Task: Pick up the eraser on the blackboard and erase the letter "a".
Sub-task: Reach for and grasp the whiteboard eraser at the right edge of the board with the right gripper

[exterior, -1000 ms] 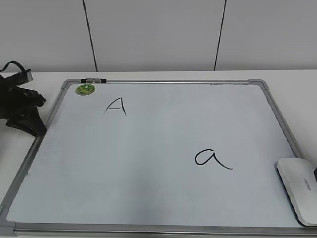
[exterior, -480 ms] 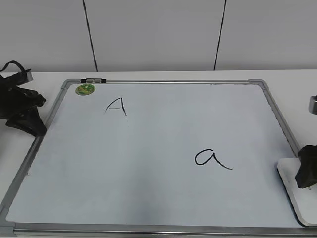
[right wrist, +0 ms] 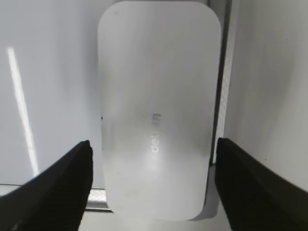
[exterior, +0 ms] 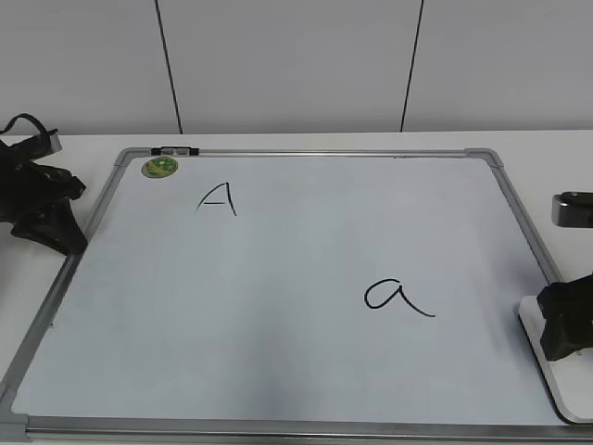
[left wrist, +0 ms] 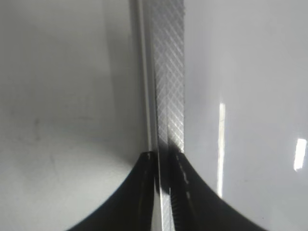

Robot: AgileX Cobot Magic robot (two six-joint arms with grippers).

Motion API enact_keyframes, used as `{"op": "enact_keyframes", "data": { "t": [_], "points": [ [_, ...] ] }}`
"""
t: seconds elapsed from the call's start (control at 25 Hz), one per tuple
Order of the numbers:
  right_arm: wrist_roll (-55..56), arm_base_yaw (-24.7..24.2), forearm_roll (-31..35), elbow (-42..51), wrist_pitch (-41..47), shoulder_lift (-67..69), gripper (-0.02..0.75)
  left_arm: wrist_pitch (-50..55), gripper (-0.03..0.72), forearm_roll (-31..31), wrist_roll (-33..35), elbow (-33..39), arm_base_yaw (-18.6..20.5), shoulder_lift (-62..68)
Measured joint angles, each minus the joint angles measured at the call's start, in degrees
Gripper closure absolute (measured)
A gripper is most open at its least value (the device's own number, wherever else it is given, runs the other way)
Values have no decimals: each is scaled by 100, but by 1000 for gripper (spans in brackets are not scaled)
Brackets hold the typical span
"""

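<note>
The white eraser (exterior: 542,348) lies on the blackboard's (exterior: 306,260) right frame near the front corner; it fills the right wrist view (right wrist: 159,106), grey lettering up. My right gripper (exterior: 563,332) is open, its two fingers (right wrist: 154,187) astride the eraser with a gap on each side. The letter "a" (exterior: 397,297) is written in black to the left of the eraser. My left gripper (exterior: 42,218) rests at the board's left edge, its fingers (left wrist: 163,163) shut over the metal frame strip (left wrist: 168,72).
A capital "A" (exterior: 216,198) and a round green sticker (exterior: 159,167) are at the board's back left. A small black clip (exterior: 175,150) sits on the top frame. White table surrounds the board, with a white panelled wall behind.
My right gripper has come into view at the right edge and moved down over the eraser. The left arm, the eraser and the letters have not moved.
</note>
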Motion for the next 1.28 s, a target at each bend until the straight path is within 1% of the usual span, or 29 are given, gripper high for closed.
{"op": "enact_keyframes", "data": {
  "t": [0.16, 0.28, 0.48, 0.6, 1.28],
  "points": [
    [62, 0, -94, 0, -43, 0, 151, 0, 618, 0, 0, 0, 9, 0],
    [62, 0, -95, 0, -271, 0, 147, 0, 618, 0, 0, 0, 9, 0],
    [62, 0, -95, 0, -391, 0, 90, 0, 618, 0, 0, 0, 9, 0],
    [62, 0, -95, 0, -395, 26, 77, 0, 618, 0, 0, 0, 9, 0],
    [92, 0, -108, 0, -405, 539, 85, 0, 618, -2, 0, 0, 9, 0]
  ]
}}
